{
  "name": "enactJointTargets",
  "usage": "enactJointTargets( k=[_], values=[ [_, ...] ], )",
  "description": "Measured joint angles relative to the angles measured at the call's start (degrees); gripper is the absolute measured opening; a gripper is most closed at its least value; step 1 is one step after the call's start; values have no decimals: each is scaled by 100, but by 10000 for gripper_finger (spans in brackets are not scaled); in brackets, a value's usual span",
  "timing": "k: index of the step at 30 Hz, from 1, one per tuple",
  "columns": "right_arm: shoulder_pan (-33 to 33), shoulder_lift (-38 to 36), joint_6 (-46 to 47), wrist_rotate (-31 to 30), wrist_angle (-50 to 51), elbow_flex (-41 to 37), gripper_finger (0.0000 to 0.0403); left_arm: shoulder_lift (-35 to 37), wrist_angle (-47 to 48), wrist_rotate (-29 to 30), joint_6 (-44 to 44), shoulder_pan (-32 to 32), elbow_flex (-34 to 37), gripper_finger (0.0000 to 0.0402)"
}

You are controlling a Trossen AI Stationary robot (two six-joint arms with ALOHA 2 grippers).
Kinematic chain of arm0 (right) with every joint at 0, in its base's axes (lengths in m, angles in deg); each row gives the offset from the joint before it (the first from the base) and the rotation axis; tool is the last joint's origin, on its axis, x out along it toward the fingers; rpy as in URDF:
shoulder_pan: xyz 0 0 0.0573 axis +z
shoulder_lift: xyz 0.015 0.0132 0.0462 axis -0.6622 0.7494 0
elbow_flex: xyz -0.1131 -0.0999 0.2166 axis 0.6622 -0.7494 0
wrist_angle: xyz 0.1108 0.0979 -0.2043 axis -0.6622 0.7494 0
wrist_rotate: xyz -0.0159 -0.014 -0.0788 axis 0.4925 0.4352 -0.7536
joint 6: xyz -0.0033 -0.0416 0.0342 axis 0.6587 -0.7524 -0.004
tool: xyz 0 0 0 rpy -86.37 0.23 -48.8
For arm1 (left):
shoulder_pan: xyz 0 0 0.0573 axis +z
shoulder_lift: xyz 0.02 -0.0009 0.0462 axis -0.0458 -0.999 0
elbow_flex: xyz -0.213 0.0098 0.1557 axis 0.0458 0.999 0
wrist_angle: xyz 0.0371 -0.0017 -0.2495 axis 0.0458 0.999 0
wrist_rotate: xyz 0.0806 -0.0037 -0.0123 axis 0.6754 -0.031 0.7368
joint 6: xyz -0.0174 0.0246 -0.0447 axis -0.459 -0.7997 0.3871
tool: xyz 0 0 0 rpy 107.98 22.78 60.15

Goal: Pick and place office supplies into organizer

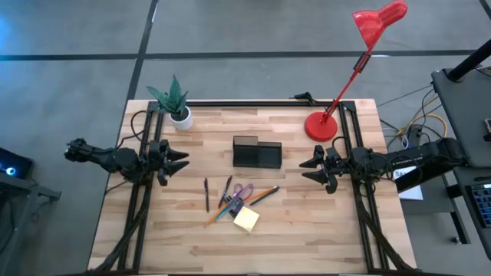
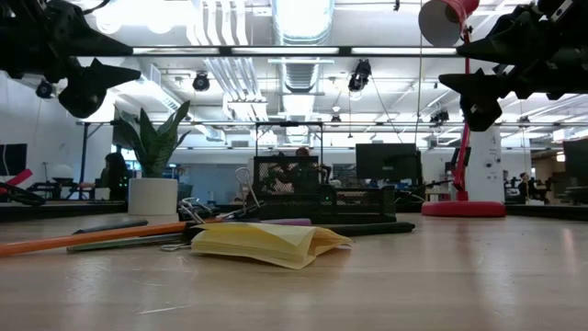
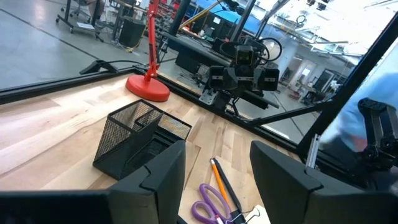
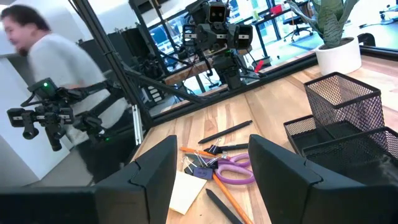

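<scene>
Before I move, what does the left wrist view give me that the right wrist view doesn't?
Only the left wrist view shows the red lamp base and the waiting right arm behind the organizer. Only the right wrist view shows the potted plant, the yellow sticky-note pad and a loose dark pen. Both show the organizer, purple scissors and an orange pencil, framed by open fingers.

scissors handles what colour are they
Purple. The scissors lie among the pencils; their handles show best in the right wrist view.
</scene>
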Motion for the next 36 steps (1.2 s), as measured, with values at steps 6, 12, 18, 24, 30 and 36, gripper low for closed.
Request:
enactJointTargets(
  k=[6,12,18,24,30,36],
  values=[
    [2,0,0,0,-1,0,189,0,0,-12,0,-1,0,167],
    [0,0,0,2,-2,0,189,-1,0,-20,0,-1,0,167],
    [2,2,13,-86,-19,0,189,-1,0,-17,-1,-1,0,167],
    [0,-29,1806,-486,-250,0,189,-1,0,-13,-2,0,0,167],
    [2,4,2762,-888,-291,12,189,0,0,7,-1,0,0,167],
    [2,4,2156,-1935,-287,310,189,1,1,5,0,0,0,167]
  ],
)
